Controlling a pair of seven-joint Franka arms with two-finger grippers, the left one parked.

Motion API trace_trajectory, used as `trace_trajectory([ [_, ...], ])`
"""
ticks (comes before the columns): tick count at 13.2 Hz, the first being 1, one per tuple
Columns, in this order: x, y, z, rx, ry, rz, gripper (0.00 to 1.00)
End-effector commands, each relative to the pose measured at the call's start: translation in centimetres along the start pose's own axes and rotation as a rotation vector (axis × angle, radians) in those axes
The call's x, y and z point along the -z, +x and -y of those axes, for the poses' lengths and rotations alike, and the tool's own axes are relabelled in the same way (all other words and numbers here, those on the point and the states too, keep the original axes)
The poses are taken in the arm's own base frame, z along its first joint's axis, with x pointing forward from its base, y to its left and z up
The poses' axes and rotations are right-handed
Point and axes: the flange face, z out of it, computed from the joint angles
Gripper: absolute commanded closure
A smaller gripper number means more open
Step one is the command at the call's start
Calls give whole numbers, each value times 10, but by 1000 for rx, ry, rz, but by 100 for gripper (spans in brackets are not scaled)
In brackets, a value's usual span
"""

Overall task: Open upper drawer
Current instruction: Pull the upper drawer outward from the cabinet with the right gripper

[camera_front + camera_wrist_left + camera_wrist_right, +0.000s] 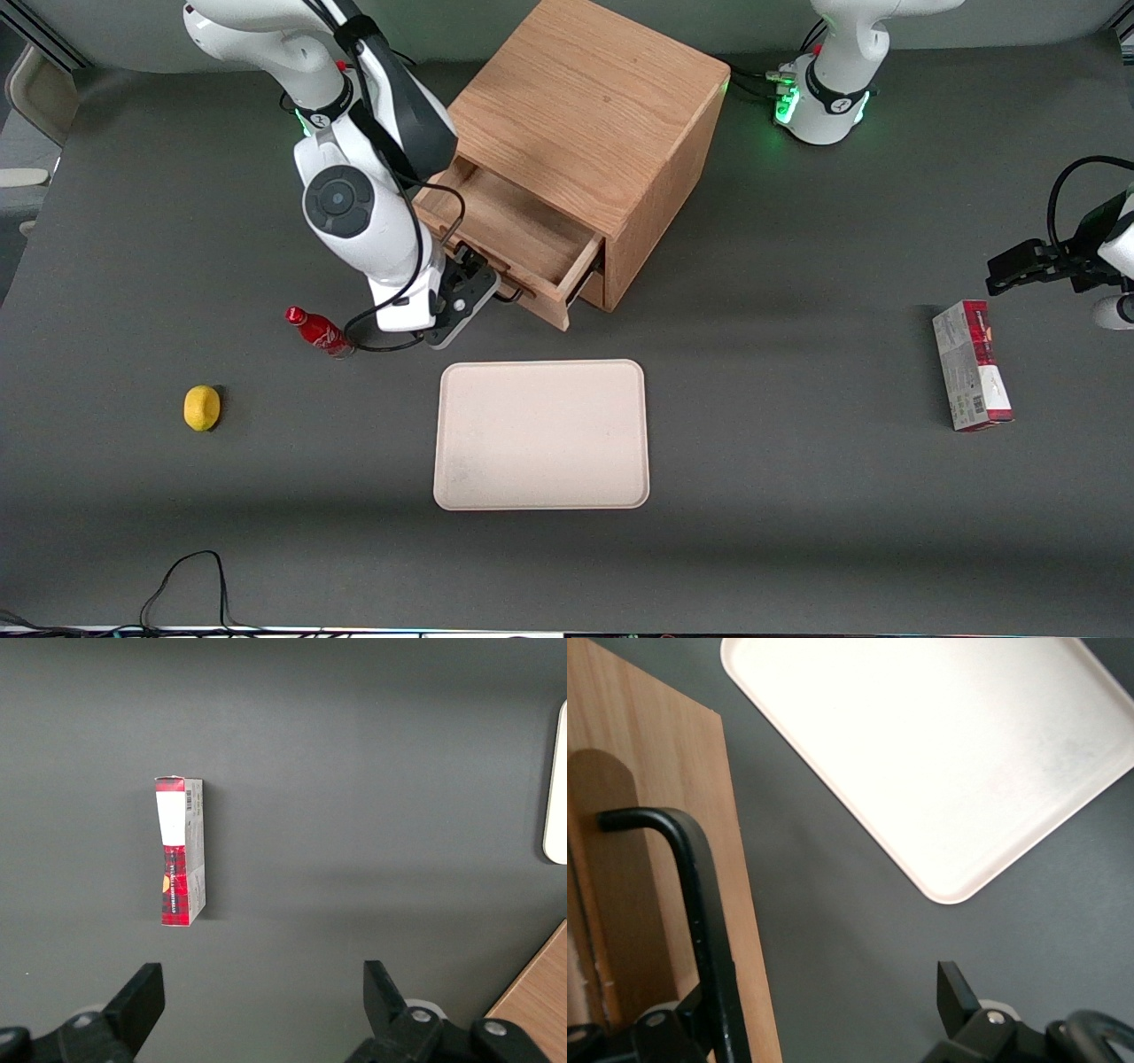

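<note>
Pulling at the cabinet's front, the gripper (478,288) sits at the black handle (700,904) of the upper drawer (518,244), which stands well out of the cabinet (589,133) with its bare wooden floor showing. In the right wrist view the fingers (952,992) stand apart, the handle bar running beside 1 of them while the other hangs clear over the mat, so the jaws are spread and not clamped on the bar. That loose hold suggests the bar is being hooked rather than pinched; a hook is enough to drag a sliding drawer straight out. The arm reaches down to the front of the cabinet, well above the table, keeping the wrist level with the drawer front so the pull runs along the slides. Judging by how far the box has emerged, the task looks nearly or fully done.

A dark grey mat (797,532) covers the table. A pale tray (540,434) lies nearer the front camera than the cabinet. Toward the working arm's end stand a small red bottle (317,331), lying just beside the arm, and a lemon (202,408), well apart from it. A red and white carton (972,365) lies toward the parked arm's end. A loose black cable (186,585) curls at the mat's near edge.
</note>
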Motion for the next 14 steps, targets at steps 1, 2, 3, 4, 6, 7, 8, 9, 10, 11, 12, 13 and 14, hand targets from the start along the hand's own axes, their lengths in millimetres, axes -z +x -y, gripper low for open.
trace_trajectory([
  [1,6,8,-16,41,-19,-9,0],
  [2,6,8,-25,29,-18,-11,0],
  [3,8,9,-30,22,-21,-17,0],
  [4,11,11,-34,19,-25,-24,0],
  [6,10,12,-48,23,-23,-22,0],
  [7,11,14,-51,27,-25,-20,0],
  [8,12,16,-53,39,-20,-14,0],
  [9,13,14,-62,34,-20,-13,0],
  [10,11,14,-66,34,-19,-10,0],
  [11,13,12,-74,46,-21,-15,0],
  [12,13,11,-82,50,-21,-16,0],
  [13,13,7,-92,43,-20,-17,0],
  [14,14,6,-95,41,-19,-19,0],
])
